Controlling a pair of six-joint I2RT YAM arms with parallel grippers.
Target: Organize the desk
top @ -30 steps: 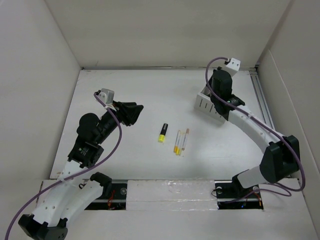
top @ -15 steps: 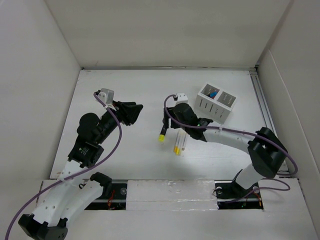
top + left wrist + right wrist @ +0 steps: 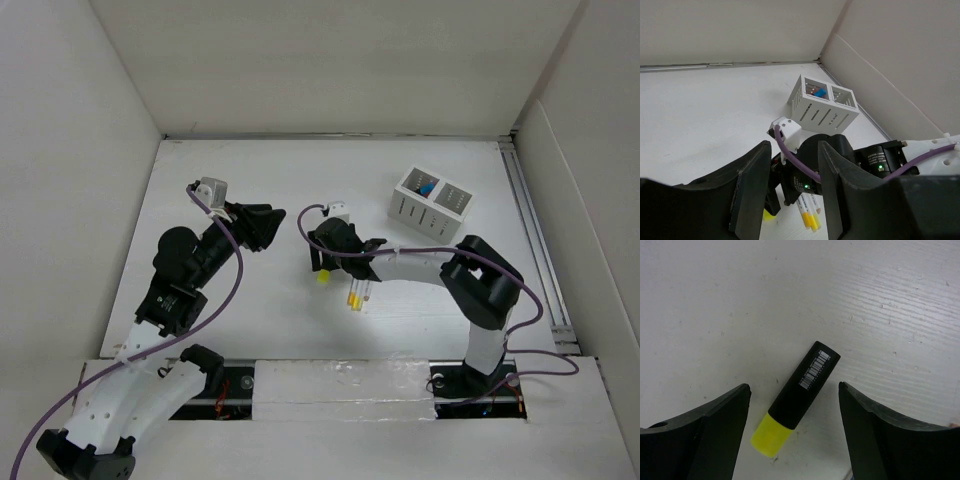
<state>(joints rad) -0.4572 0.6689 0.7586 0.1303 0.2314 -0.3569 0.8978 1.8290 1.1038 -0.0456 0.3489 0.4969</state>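
On the white desk (image 3: 250, 180) lies a black highlighter with a yellow cap (image 3: 797, 400). My right gripper (image 3: 794, 390) hovers right over it, open, with one finger on each side and neither touching it. From above, the right gripper (image 3: 322, 255) hides most of the highlighter; only its yellow cap (image 3: 322, 278) shows. Two thin pens with yellow ends (image 3: 357, 293) lie just right of it. My left gripper (image 3: 268, 222) is raised to the left, open and empty, pointing toward the right wrist.
A white slotted organizer box (image 3: 432, 203) stands at the back right with something blue inside (image 3: 819, 93). A metal rail (image 3: 527, 215) runs along the right edge. White panels wall the desk on three sides.
The right arm swung from the organizer box at the back right to the middle of the desk, over the highlighter. Its gripper went from shut to open. The left arm stayed still.
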